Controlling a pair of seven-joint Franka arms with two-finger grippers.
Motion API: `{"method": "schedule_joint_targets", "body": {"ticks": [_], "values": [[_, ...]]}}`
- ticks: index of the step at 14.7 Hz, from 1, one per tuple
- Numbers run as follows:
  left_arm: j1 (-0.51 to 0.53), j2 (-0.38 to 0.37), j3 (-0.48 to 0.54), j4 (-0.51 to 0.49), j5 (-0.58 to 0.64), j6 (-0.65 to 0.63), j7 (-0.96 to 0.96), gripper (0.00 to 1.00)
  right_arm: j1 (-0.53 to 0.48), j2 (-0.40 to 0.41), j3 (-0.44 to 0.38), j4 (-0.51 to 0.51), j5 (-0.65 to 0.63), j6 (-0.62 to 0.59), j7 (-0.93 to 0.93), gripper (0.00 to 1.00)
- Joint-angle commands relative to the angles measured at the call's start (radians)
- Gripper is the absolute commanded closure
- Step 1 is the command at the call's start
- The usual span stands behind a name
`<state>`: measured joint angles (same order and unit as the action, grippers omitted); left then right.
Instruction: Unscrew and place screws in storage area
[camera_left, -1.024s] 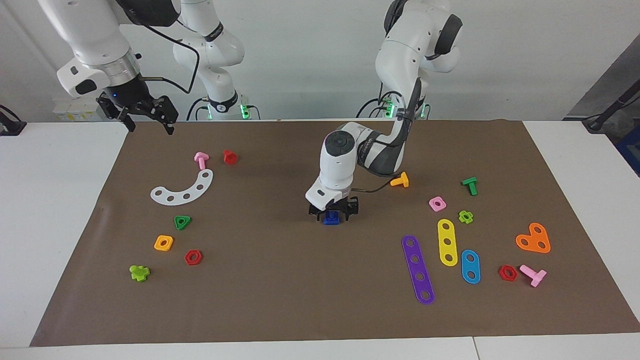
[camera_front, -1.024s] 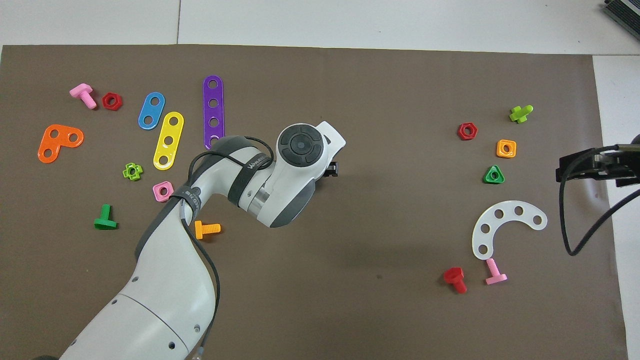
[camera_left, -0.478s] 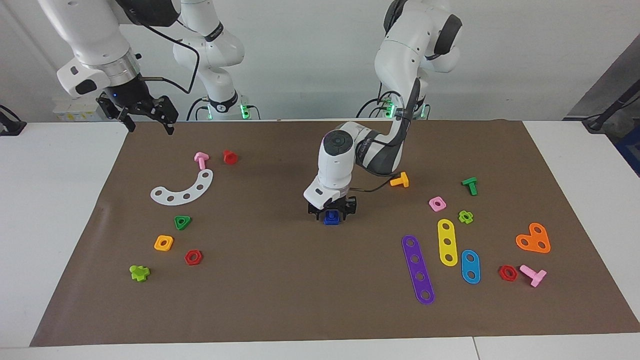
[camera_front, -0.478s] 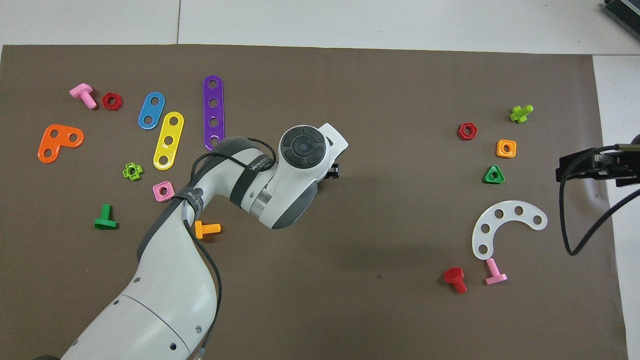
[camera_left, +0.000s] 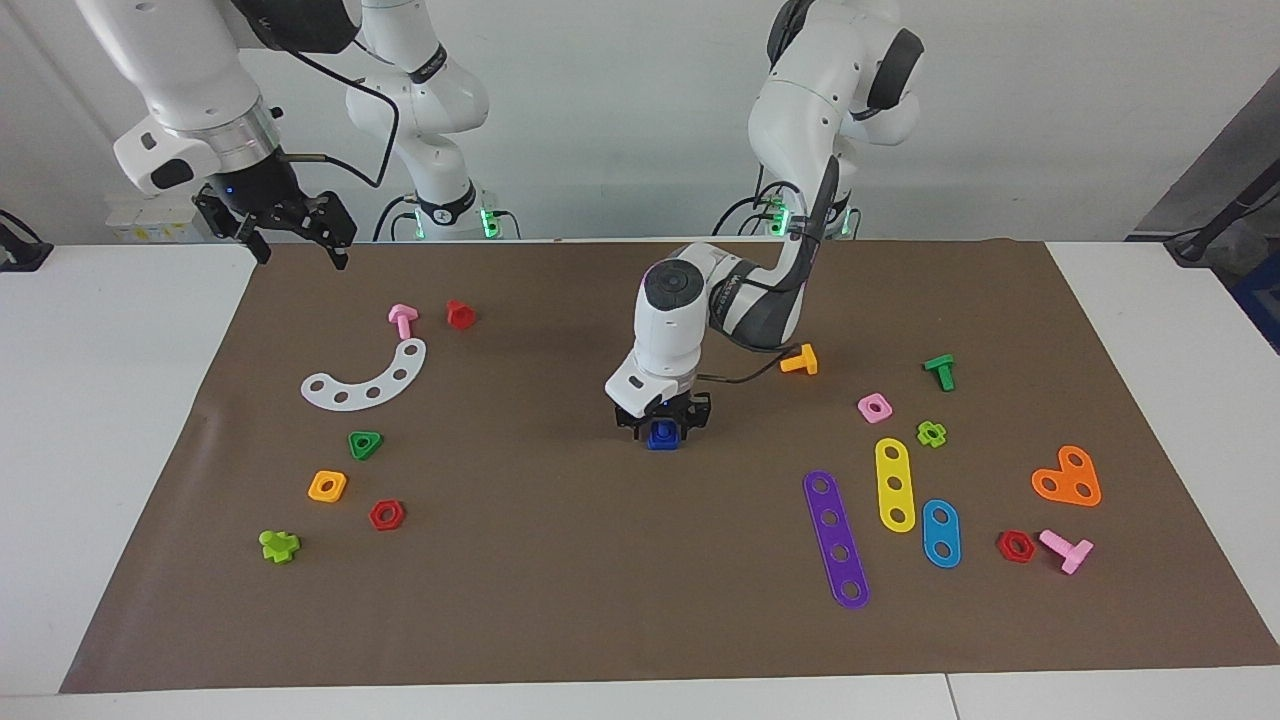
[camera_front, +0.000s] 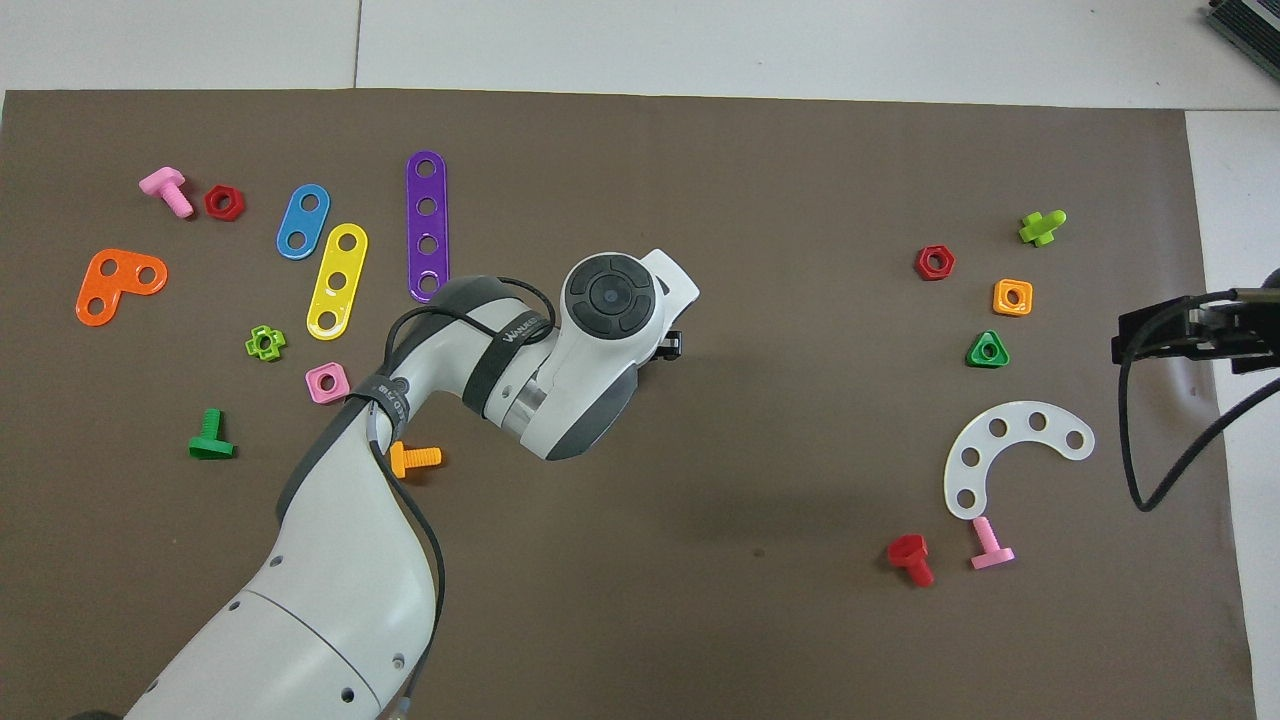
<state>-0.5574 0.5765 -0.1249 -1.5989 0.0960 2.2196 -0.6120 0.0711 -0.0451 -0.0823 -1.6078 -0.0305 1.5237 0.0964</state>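
A dark-blue bolt (camera_left: 661, 437) stands in the middle of the brown mat (camera_left: 560, 560); its lower part looks square, and I cannot tell bolt from nut there. My left gripper (camera_left: 662, 430) reaches straight down onto it, with the fingers shut on the dark-blue piece. In the overhead view the left wrist hides the piece and only a black edge of the left gripper (camera_front: 668, 345) shows. My right gripper (camera_left: 297, 248) waits open and empty in the air over the mat's edge at the right arm's end, also in the overhead view (camera_front: 1150, 335).
Toward the left arm's end lie an orange bolt (camera_left: 800, 360), pink nut (camera_left: 874, 407), green bolt (camera_left: 940, 371) and purple (camera_left: 836, 538), yellow and blue strips. Toward the right arm's end lie a white arc plate (camera_left: 368, 378), pink bolt (camera_left: 402, 320), red bolt (camera_left: 460, 314) and several nuts.
The left arm's wrist has shifted slightly over the dark-blue piece, which stays in place. The right arm has not moved.
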Motion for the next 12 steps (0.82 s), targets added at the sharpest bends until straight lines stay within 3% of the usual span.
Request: {"method": "schedule_joint_targets", "body": {"ticks": [1, 10, 12], "values": [[-0.007, -0.023, 0.005, -0.019, 0.005, -0.018, 0.006, 0.27, -0.01, -0.016, 0.007, -0.009, 0.009, -0.011, -0.023, 0.0], [0.002, -0.023, -0.002, -0.012, 0.001, -0.051, 0.009, 0.44, -0.01, -0.016, 0.007, -0.009, 0.008, -0.011, -0.023, 0.0], [0.004, -0.021, -0.002, 0.005, -0.015, -0.07, 0.009, 0.44, -0.01, -0.016, 0.007, -0.009, 0.009, -0.011, -0.023, 0.0]]}}
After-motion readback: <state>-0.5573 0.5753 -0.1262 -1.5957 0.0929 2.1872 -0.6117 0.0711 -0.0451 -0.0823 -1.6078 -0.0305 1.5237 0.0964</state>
